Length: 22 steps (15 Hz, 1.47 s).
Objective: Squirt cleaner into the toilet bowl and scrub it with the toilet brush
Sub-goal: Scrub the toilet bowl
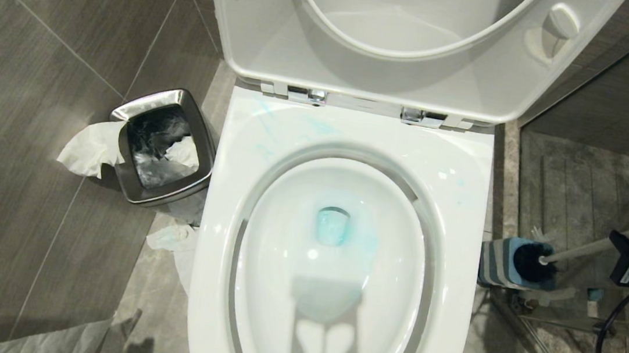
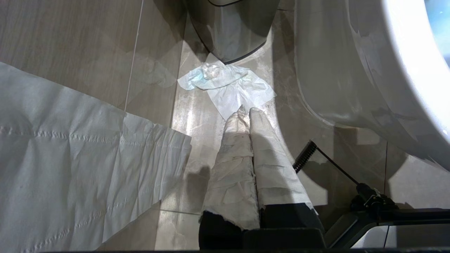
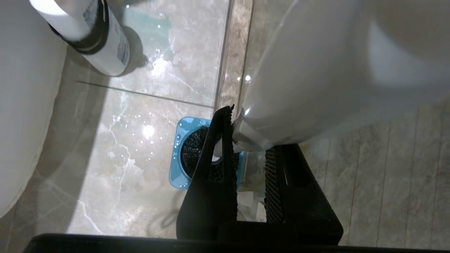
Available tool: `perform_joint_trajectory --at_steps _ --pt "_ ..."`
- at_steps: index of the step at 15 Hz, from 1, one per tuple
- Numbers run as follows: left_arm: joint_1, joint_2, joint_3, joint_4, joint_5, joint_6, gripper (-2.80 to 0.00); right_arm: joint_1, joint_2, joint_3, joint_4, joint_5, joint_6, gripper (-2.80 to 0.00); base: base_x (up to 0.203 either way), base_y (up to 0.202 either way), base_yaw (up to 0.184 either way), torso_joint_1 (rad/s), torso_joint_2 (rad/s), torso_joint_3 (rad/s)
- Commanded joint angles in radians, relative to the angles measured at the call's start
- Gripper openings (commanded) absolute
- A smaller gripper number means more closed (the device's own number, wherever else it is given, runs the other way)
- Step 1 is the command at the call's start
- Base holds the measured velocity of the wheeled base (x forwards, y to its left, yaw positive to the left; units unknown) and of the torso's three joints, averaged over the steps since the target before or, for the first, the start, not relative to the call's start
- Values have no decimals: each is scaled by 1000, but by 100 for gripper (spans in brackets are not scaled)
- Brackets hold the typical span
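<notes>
Brush sits head-down in its blue holder right of the toilet, its white handle pinched between the right gripper's fingers. Left gripper hangs beside the bowl, fingers pressed together.

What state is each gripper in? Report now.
Left gripper: closed, empty, low beside the toilet.
Right gripper: closed on the slim white plastic toilet brush, bristles at its blue-striped holder.
</notes>
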Motion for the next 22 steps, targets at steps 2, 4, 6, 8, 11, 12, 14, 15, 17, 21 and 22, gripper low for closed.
perform_joint_trajectory --at_steps 2,4,6,8,11,12,14,15,17,21,22 --pt "0 0 2 0 0 0 -280 0 -49 6 -6 2 -1 -280 0 0 0 0 0 0" --pt "0 0 2 1 0 0 -280 2 -55 8 -5 5 0 -280 0 0 0 0 0 0" --pt "0 0 2 1 0 0 -280 0 -67 0 -4 26 6 -280 0 0 0 0 0 0" --pt "0 0 2 1 0 0 -280 0 -92 -14 -3 61 27 -280 0 0 0 0 0 0" --pt "0 0 2 -1 0 0 -280 2 -136 -12 17 75 28 -280 0 0 0 0 0 0" --pt "0 0 2 -1 0 0 -280 2 -146 -11 18 80 27 -280 0 0 0 0 0 0" --pt "0 0 2 1 0 0 -280 2 -167 -11 19 85 28 -280 0 0 0 0 0 0" --pt "0 0 2 -1 0 0 -280 2 -183 -10 22 86 28 -280 0 0 0 0 0 0" --pt "0 0 2 1 0 0 -280 2 -213 -11 35 87 28 -280 0 0 0 0 0 0" --pt "0 0 2 1 0 0 -280 1 -242 -19 38 87 40 -280 0 0 0 0 0 0" --pt "0 0 2 0 0 0 -280 0 -249 -32 38 85 40 -280 0 0 0 0 0 0"
